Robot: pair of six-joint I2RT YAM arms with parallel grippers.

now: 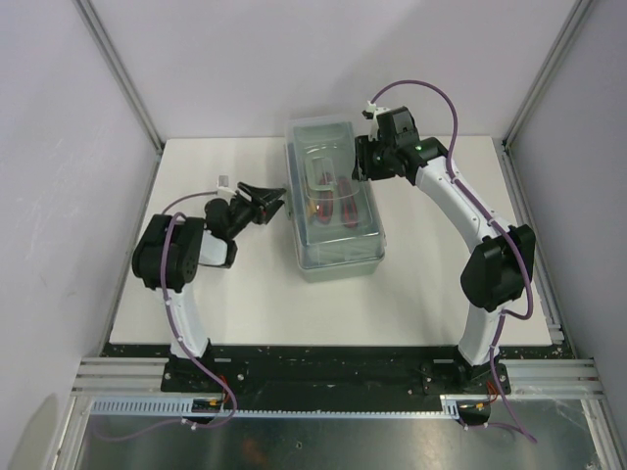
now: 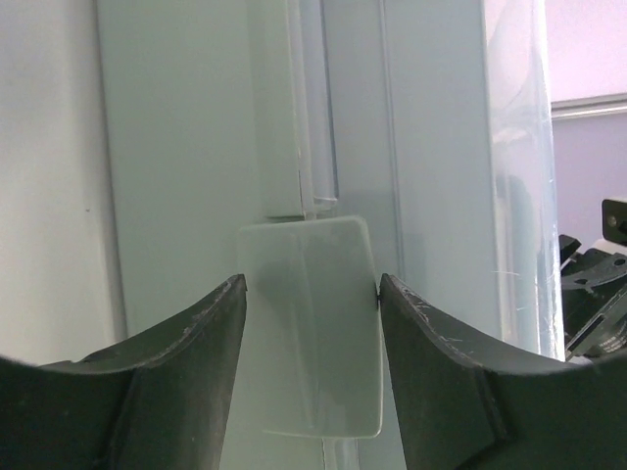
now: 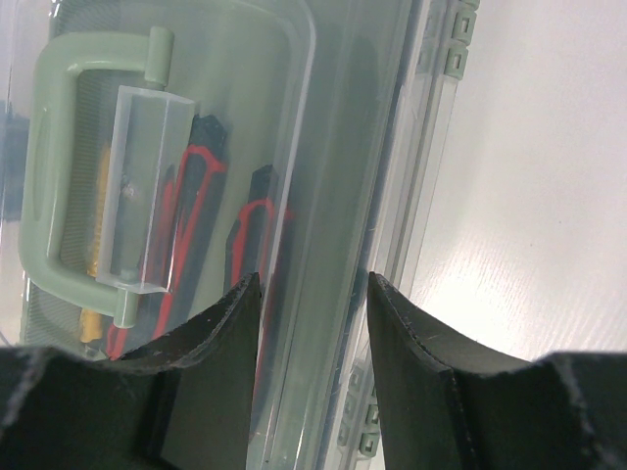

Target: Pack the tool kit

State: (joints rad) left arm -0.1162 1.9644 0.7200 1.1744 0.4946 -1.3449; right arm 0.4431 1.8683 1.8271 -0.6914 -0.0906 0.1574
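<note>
Your tool kit (image 1: 333, 211) sits in the middle of the white surface (image 1: 431, 294), long side running away from the arm bases. Its clear lid (image 3: 323, 127) is down over the sage-green box.

Your left end effector (image 2: 312, 286) is at the box's left long side, about halfway along. In the left wrist view its jaws stand partway apart, with the translucent latch tab (image 2: 312, 343) between them. Each fingertip (image 2: 233, 294) meets an edge of the tab, but you cannot tell from these views whether it is clamped or only bracketed.

Your right end effector (image 3: 313, 279) is at the far right part of the lid, beside its right edge. The jaws are spread partway; the strip of lid just inside the right rim shows in the gap. You cannot tell whether the tips press on the plastic.

Through the lid the right wrist view shows red-and-black tools (image 3: 201, 196) lying in the box, beneath the green carry handle (image 3: 41, 166) set into the lid. The white surface shows to the right of the rim.
</note>
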